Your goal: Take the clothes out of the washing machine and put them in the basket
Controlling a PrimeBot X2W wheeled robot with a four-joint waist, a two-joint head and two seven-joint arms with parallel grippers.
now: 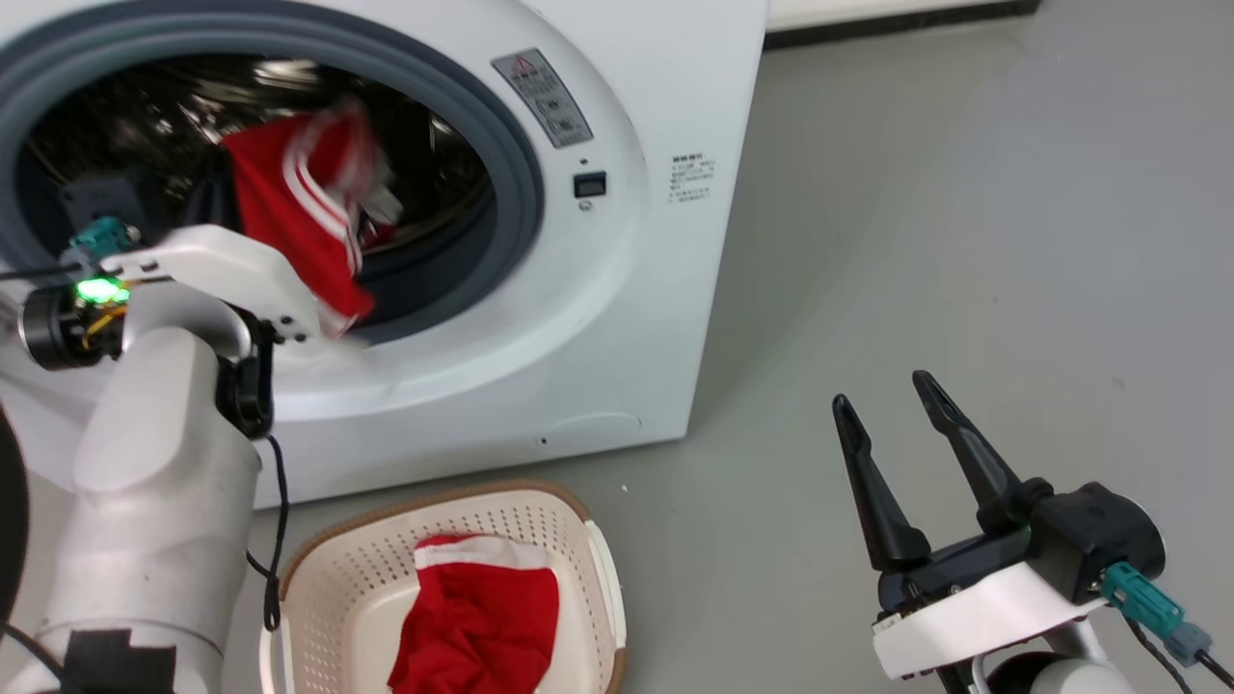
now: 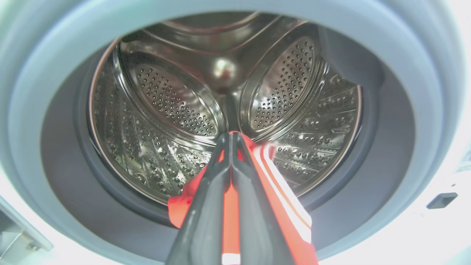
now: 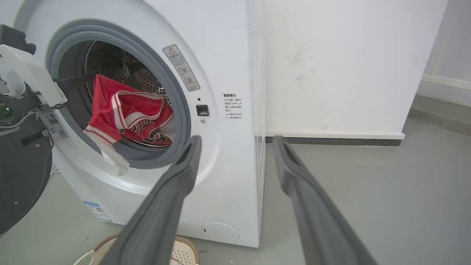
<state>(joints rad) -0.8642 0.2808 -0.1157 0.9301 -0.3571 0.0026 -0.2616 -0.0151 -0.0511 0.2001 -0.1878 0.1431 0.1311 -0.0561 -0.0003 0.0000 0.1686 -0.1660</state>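
Observation:
The white washing machine point(image 1: 617, 289) stands with its porthole open. My left gripper point(image 2: 231, 135) reaches into the porthole and is shut on a red garment with white stripes point(image 1: 308, 212), which hangs from the fingers across the grey gasket; the steel drum point(image 2: 165, 99) behind it looks bare. From the right wrist the same garment point(image 3: 128, 114) drapes over the lower gasket. The cream basket point(image 1: 588, 540) sits on the floor below the porthole and holds another red garment point(image 1: 482, 617). My right gripper point(image 1: 880, 387) is open and holds nothing, off to the right of the machine.
The machine's dark glass door point(image 3: 22, 176) hangs open at its left. A black cable point(image 1: 280, 520) from my left arm dangles beside the basket's rim. Grey floor point(image 1: 964, 241) spreads to the right, up to a white wall point(image 3: 331, 73) with a dark skirting.

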